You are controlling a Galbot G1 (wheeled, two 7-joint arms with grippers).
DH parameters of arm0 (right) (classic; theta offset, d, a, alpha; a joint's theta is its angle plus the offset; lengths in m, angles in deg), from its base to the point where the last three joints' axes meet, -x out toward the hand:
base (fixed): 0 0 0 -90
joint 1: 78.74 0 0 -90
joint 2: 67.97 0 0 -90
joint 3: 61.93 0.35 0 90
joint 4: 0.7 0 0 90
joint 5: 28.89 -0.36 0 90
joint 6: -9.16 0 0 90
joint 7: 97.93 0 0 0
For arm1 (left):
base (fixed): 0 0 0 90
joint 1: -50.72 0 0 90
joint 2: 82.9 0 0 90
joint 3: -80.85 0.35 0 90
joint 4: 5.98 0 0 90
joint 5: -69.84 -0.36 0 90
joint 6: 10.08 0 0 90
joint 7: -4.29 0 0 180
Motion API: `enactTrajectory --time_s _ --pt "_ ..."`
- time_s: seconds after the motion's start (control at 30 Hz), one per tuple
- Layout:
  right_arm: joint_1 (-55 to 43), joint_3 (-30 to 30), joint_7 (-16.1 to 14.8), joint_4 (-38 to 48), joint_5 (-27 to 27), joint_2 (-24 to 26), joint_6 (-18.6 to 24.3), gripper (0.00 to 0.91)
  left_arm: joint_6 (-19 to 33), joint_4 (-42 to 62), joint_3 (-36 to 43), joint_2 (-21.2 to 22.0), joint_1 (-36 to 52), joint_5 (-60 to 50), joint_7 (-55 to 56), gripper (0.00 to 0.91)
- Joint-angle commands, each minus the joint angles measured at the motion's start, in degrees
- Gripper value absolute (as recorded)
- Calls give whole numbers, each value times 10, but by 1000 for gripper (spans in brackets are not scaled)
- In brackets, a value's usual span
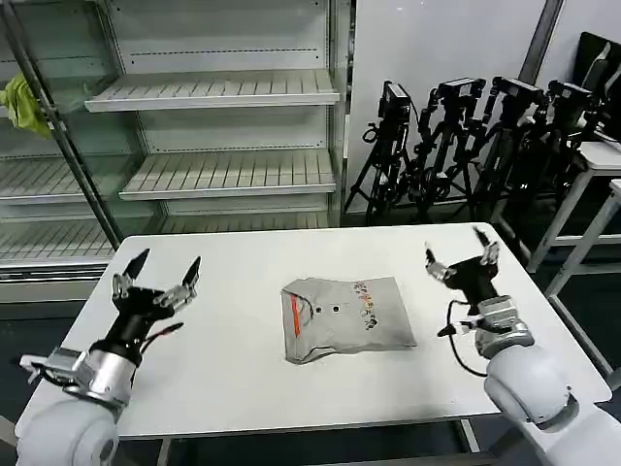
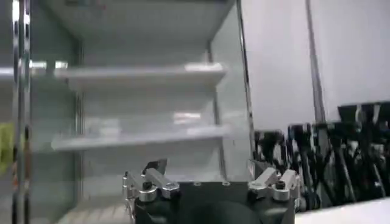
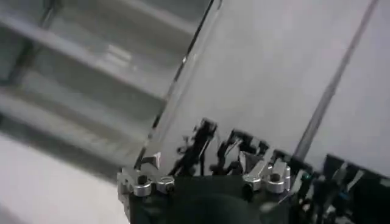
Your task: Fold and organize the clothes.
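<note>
A light grey T-shirt (image 1: 346, 317) lies folded into a compact rectangle at the middle of the white table (image 1: 243, 388), its colourful chest print facing up and red showing at the collar on its left side. My left gripper (image 1: 163, 271) hovers open over the table's left part, well clear of the shirt, fingers pointing up and away. On the table's right side my right gripper (image 1: 459, 255) is raised and open as well, apart from the shirt. Both wrist views look toward the shelving, with the left gripper (image 2: 207, 170) and the right gripper (image 3: 201, 161) holding nothing.
White shelving (image 1: 213, 89) stands behind the table, with a yellow-green rag (image 1: 24, 104) hanging at its far left. Black camera tripods (image 1: 466, 136) crowd the back right. Another white table (image 1: 597, 165) sits at the right edge.
</note>
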Motion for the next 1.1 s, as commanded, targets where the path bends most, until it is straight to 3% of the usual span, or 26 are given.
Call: enactTrajectory --time_s 0.03,0.23,0.33,0.4,0.53,0.77,1.1 --pt "102 200 -46 -95 26 -67 65 907 -3 84 16 -34 157 0 -100 907" --pt "131 258 -106 -79 11 -79 84 907 -33 103 24 -15 192 7 -101 907" --pt "122 271 -174 -57 -14 -87 101 907 -31 103 33 -9 189 20 -80 907" --pt "111 268 -203 -39 -25 -92 111 907 -27 99 35 -8 182 21 -77 907" --pt "89 248 -210 -11 -35 -99 122 907 -21 94 34 -7 171 21 -76 907" --pt "72 218 -177 0 -11 -99 123 907 -20 88 30 -3 162 23 -75 907" --pt "62 206 -173 1 6 -99 118 907 -18 89 23 1 150 24 -73 907"
